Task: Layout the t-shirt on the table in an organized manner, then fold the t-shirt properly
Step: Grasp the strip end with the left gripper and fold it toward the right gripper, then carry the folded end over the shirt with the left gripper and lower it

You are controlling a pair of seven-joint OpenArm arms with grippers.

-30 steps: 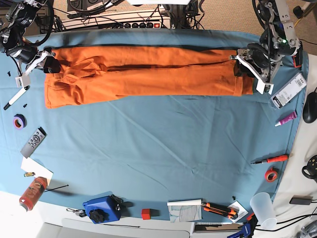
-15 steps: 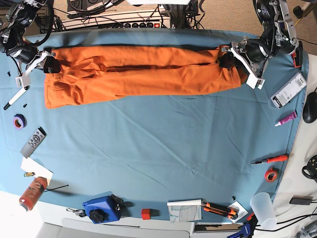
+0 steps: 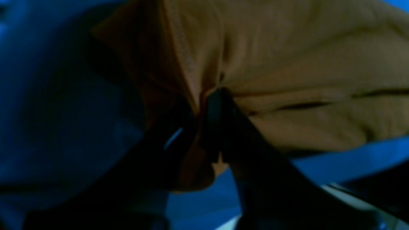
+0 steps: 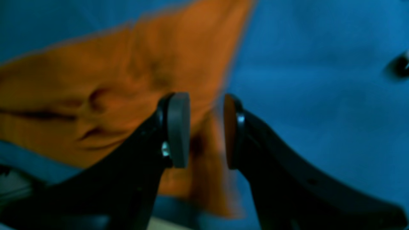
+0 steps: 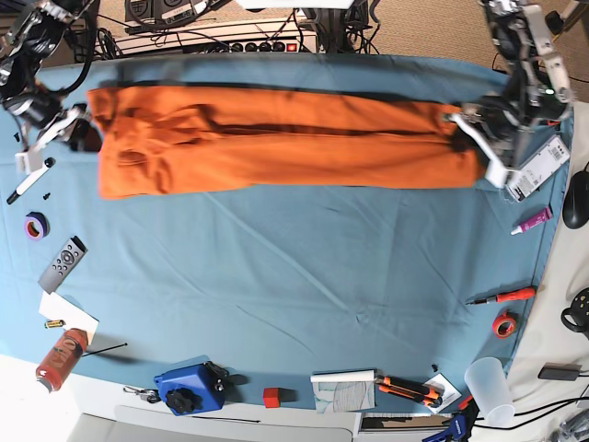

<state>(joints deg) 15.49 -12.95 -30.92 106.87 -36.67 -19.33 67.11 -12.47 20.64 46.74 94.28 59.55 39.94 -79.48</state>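
The orange t-shirt (image 5: 276,138) lies stretched in a long band across the far part of the blue-teal table (image 5: 294,276). My left gripper (image 5: 459,120) is at the shirt's right end. In the left wrist view this gripper (image 3: 209,105) is shut on a pinched fold of the t-shirt (image 3: 303,64) above the table (image 3: 48,111). My right gripper (image 5: 79,122) stands at the shirt's left end. In its wrist view the right gripper (image 4: 204,127) has its pads apart, with blurred orange t-shirt (image 4: 96,80) cloth in and behind the gap, over the table (image 4: 319,80).
Left edge: a marker (image 5: 28,181), purple tape (image 5: 35,225), a remote (image 5: 62,264), a can (image 5: 60,357). Right edge: a white box (image 5: 538,168), a purple tube (image 5: 532,221), a screwdriver (image 5: 502,296), red tape (image 5: 503,323). Front edge: a blue box (image 5: 189,389), a cup (image 5: 488,387).
My left gripper has shut on the shirt's right end and pulled it to the right, so the shirt has slid a little and its left edge has shifted right. The right gripper has drawn slightly left.
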